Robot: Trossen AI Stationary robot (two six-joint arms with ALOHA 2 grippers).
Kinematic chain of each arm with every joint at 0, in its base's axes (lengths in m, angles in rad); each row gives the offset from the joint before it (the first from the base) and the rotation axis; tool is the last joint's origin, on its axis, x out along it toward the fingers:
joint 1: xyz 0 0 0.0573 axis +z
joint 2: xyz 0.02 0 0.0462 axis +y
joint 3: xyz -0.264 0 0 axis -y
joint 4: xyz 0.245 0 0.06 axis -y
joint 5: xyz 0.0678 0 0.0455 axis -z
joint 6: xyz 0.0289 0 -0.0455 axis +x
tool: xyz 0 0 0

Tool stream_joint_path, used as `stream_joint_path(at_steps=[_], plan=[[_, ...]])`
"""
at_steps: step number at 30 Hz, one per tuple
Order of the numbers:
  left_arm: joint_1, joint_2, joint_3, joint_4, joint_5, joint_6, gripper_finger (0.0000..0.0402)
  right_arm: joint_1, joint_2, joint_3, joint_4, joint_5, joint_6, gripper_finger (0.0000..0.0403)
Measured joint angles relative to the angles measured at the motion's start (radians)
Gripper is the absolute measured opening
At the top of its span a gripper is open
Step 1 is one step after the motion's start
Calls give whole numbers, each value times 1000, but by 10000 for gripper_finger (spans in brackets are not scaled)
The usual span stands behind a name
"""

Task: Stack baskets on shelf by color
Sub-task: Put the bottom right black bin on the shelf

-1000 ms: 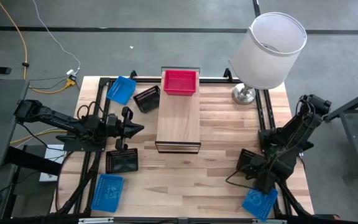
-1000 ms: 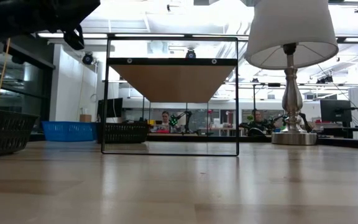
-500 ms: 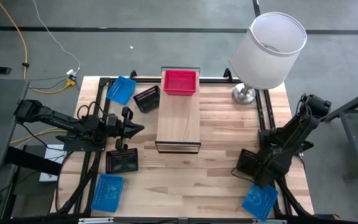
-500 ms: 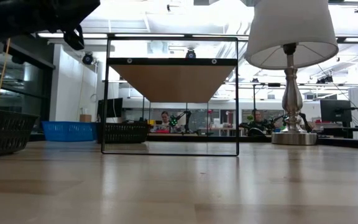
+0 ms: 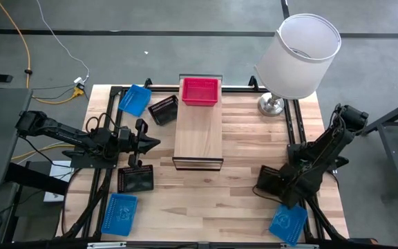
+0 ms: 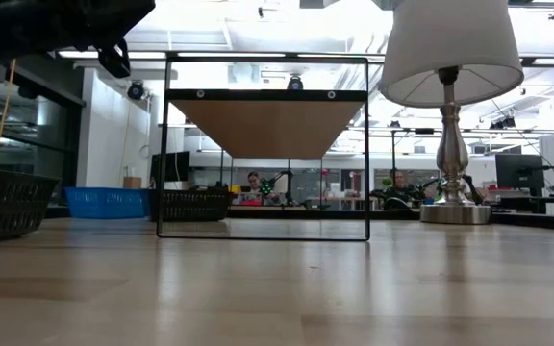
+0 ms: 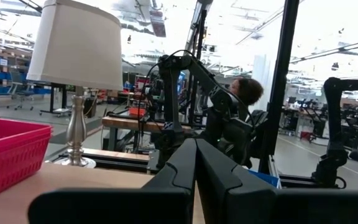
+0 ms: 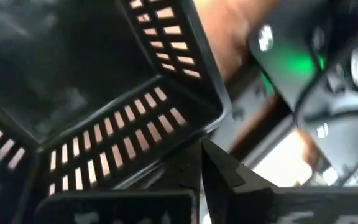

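Black basket [image 5: 268,182] pinched by its rim in right gripper [image 5: 284,185], near table's [image 5: 240,145] right corner; left gripper [image 5: 152,144] clenched, empty.

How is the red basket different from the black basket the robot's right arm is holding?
The red basket is bright red; the black basket is black. The red one sits on the shelf, while the black one is gripped by the right gripper near the table's front right corner. Both are small slotted plastic baskets.
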Motion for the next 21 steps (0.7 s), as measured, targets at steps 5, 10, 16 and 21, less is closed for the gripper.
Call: stream_joint_path(at_steps=[5,10,16,21], plan=[[0,0,0,0,0,0,1,-33,0,0,6,126,-43,0],[0,0,0,0,-1,0,1,-80,0,2,-16,204,-111,0],[0,0,0,-1,-13,0,1,-116,0,115,-198,317,-118,0],[0,0,0,-7,-13,-1,1,-116,-1,240,-275,362,-64,0]])
